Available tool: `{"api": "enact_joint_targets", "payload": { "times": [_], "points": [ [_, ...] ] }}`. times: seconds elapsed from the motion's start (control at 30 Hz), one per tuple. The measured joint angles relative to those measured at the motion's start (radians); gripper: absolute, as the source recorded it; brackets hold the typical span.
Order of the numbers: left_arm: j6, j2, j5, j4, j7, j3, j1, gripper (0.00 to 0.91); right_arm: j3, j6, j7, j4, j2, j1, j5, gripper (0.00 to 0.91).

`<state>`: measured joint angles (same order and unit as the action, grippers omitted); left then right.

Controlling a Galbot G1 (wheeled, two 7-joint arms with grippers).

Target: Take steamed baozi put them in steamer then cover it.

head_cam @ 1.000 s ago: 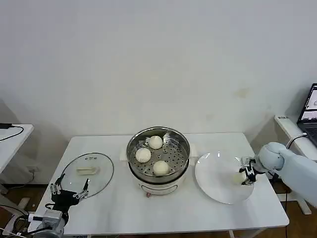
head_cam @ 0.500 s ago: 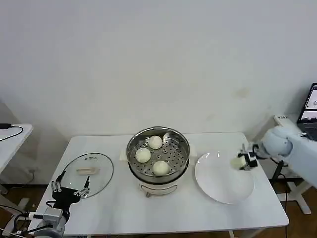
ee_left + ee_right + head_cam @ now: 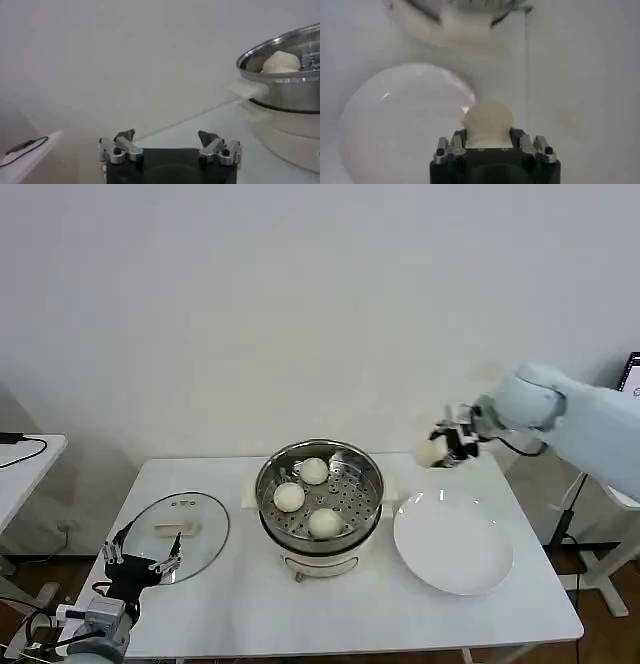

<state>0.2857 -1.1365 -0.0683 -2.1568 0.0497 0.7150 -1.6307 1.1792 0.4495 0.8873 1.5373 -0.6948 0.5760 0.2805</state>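
Right tool (image 3: 447, 446) carries baozi (image 3: 430, 453) above plate's rim (image 3: 440, 498).

Bright, even, diffuse lighting; soft shadows on the counter (image 3: 240, 604); glare on the steamer (image 3: 320, 496) rim; wrist views hazy.

A white tabletop (image 3: 250, 604) carries three things. At its centre stands the steamer (image 3: 320, 502), a shiny steel pot on a white base. At nine o'clock from it, near the edge, a glass lid (image 3: 183, 530) lies flat. At three o'clock, just beside the steamer, rests a flat white plate (image 3: 453, 541), apart from the lid.
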Motion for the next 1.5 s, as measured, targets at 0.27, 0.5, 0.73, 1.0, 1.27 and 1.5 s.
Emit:
{"api": "enact_joint_targets", "payload": {
  "times": [0.27, 0.5, 0.73, 1.0, 1.27, 1.5],
  "points": [
    [0.0, -0.014, 0.007, -0.008, 0.0, 0.003, 0.0, 0.907, 0.06, 0.083, -0.066, -0.023, -0.188, 0.039, 0.132, 0.595],
    [-0.001, -0.021, 0.008, -0.004, 0.0, 0.004, 0.001, 0.907, 0.097, 0.15, -0.118, -0.054, -0.308, 0.021, 0.204, 0.595],
    [-0.004, -0.017, 0.008, -0.001, 0.0, 0.007, -0.002, 0.907, 0.124, 0.193, -0.135, -0.078, -0.357, -0.019, 0.232, 0.595],
    [-0.004, -0.017, 0.007, 0.002, 0.0, 0.006, 0.002, 0.907, 0.13, 0.213, -0.142, -0.108, -0.378, -0.06, 0.229, 0.605],
    [-0.004, -0.014, 0.001, 0.0, 0.0, 0.015, 0.002, 0.907, 0.127, 0.22, -0.141, -0.131, -0.38, -0.092, 0.205, 0.595],
    [-0.004, -0.012, 0.0, 0.0, 0.0, 0.016, 0.003, 0.907, 0.128, 0.222, -0.136, -0.144, -0.377, -0.103, 0.179, 0.595]
  ]
}}
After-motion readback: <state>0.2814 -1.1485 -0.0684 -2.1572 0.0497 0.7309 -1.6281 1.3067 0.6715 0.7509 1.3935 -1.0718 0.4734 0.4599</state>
